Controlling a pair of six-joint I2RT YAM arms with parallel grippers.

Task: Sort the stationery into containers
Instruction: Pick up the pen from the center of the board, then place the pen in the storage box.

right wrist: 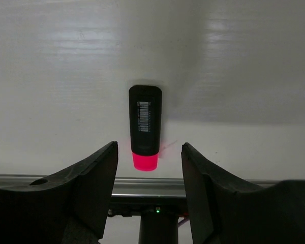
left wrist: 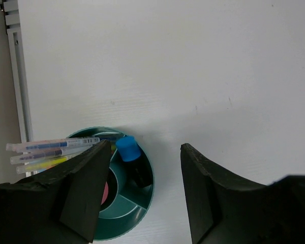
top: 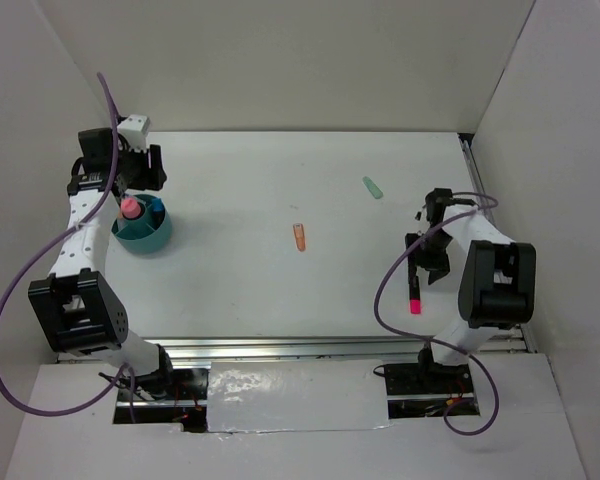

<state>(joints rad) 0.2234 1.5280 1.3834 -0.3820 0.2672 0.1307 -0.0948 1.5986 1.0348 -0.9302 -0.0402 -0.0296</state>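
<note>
The teal tub (top: 156,243) stands at the left with a pink-capped tube (top: 130,208) upright in it. My left gripper (top: 128,186) hovers over it, open and empty. In the left wrist view the tub (left wrist: 151,187) holds a blue-capped marker (left wrist: 127,148) and several thin pens (left wrist: 51,147) leaning left; the left gripper (left wrist: 145,150) is open above its right rim. A black marker with a pink cap (top: 415,291) lies near the front right. My right gripper (top: 427,267) is open just above it. In the right wrist view the marker (right wrist: 145,119) lies between the open fingers of the right gripper (right wrist: 148,148).
An orange marker (top: 299,237) lies mid-table. A pale green marker (top: 373,187) lies further back right. A metal rail (right wrist: 147,185) runs along the table's front edge just past the black marker. White walls enclose the table on three sides.
</note>
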